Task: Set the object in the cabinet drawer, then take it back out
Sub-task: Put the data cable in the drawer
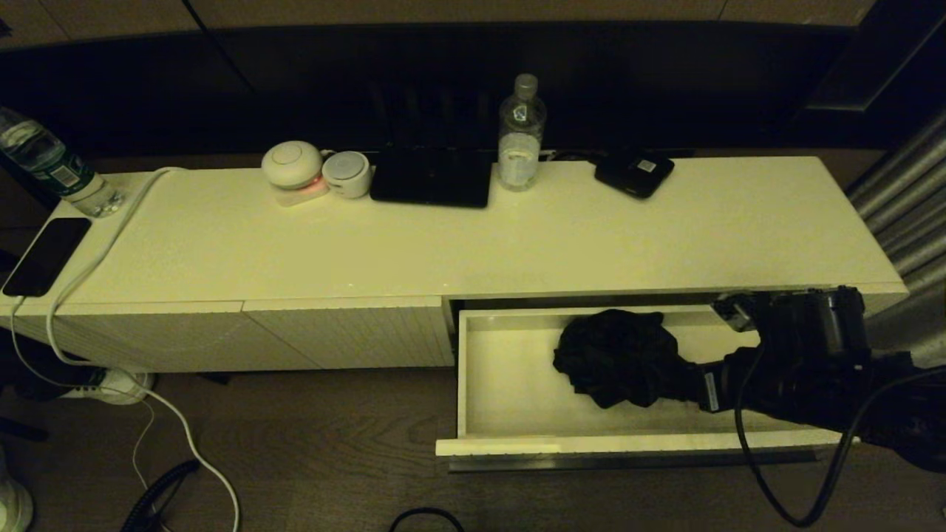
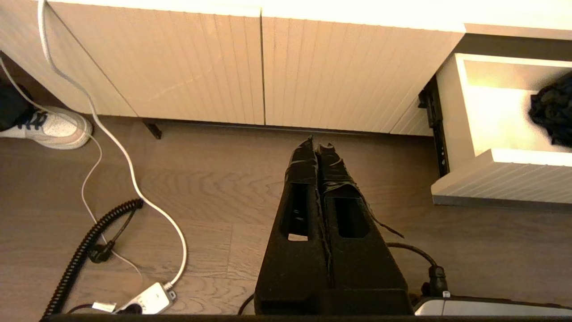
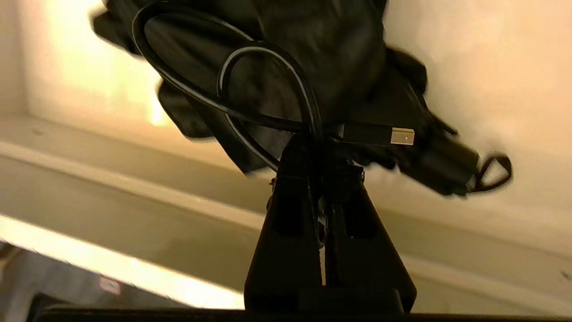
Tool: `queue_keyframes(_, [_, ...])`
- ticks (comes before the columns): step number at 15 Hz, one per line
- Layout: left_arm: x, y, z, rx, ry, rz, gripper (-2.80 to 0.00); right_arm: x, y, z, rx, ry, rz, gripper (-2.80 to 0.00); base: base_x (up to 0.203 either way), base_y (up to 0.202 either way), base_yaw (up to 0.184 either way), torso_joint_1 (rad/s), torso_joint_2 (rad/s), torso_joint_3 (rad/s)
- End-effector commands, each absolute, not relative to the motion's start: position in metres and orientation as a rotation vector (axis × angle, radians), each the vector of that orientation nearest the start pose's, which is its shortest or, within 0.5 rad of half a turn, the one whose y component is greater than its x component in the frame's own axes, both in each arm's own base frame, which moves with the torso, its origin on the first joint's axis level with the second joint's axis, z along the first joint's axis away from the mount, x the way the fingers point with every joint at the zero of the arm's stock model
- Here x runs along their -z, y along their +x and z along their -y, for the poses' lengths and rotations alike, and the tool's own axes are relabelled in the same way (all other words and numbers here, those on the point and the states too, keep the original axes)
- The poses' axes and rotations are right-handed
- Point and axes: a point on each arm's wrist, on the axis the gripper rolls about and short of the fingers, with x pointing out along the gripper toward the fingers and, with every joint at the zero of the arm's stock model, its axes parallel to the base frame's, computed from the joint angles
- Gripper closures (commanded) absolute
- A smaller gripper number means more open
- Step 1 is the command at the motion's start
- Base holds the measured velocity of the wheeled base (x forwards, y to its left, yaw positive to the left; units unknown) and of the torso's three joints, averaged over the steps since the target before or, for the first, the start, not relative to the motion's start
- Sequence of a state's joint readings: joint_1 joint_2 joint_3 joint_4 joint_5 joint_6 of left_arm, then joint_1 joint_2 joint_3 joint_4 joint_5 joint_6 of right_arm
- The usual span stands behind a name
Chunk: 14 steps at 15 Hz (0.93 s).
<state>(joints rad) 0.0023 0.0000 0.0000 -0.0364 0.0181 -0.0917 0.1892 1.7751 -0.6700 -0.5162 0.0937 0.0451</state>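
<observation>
The white cabinet drawer (image 1: 517, 445) stands pulled out at the cabinet's right end. Inside it is the black folding umbrella (image 1: 617, 358), a bunched mass of fabric over the drawer floor. My right gripper (image 1: 695, 386) reaches in from the right and is shut on the thin black cable above the umbrella. In the right wrist view the umbrella (image 3: 321, 58) lies beyond the gripper's tips (image 3: 324, 152), and its short handle (image 3: 447, 163) and wrist loop (image 3: 494, 172) point aside. My left gripper (image 2: 318, 145) is shut and empty, low over the floor in front of the cabinet.
A thin black cable loop (image 3: 268, 58) with a plug (image 3: 380, 134) crosses the right fingertips. On the cabinet top (image 1: 665, 236) stand a water bottle (image 1: 521, 133), a flat black device (image 1: 634, 174), a dark tablet (image 1: 432, 177) and two white gadgets (image 1: 310, 171). White cord (image 2: 134, 170) and coiled cable (image 2: 85, 250) lie on the floor.
</observation>
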Motion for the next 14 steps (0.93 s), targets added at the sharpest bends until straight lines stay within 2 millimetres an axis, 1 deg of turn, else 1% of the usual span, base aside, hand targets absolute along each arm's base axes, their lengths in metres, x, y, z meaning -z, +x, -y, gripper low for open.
queue_keyframes(1, [-0.079,-0.023,0.0,-0.02,-0.092,0.039,0.0,-0.116,0.293,-0.066,-0.288,0.01,-0.565,0.0,0.0,0.0,0.0,0.0,0.0,0.0])
queue_keyframes(4, [-0.079,-0.023,0.0,-0.02,-0.092,0.039,0.0,-0.121,0.301,-0.081,-0.324,0.01,-0.516,0.0,0.0,0.0,0.0,0.0,0.0,0.0])
queue_keyframes(6, [-0.079,-0.023,0.0,-0.02,-0.092,0.039,0.0,-0.111,0.303,-0.088,-0.324,-0.003,-0.535,0.0,0.0,0.0,0.0,0.0,0.0,0.0])
queue_keyframes(9, [-0.079,-0.023,0.0,-0.018,-0.092,0.039,0.0,-0.101,0.306,-0.087,-0.312,-0.007,-0.529,0.0,0.0,0.0,0.0,0.0,0.0,0.0])
queue_keyframes(11, [-0.079,-0.023,0.0,-0.02,-0.092,0.039,0.0,-0.092,0.313,-0.082,-0.291,-0.02,-0.505,0.0,0.0,0.0,0.0,0.0,0.0,0.0])
queue_keyframes(14, [-0.079,-0.023,0.0,-0.02,-0.092,0.039,0.0,-0.092,0.322,-0.081,-0.245,-0.064,-0.455,0.0,0.0,0.0,0.0,0.0,0.0,0.0])
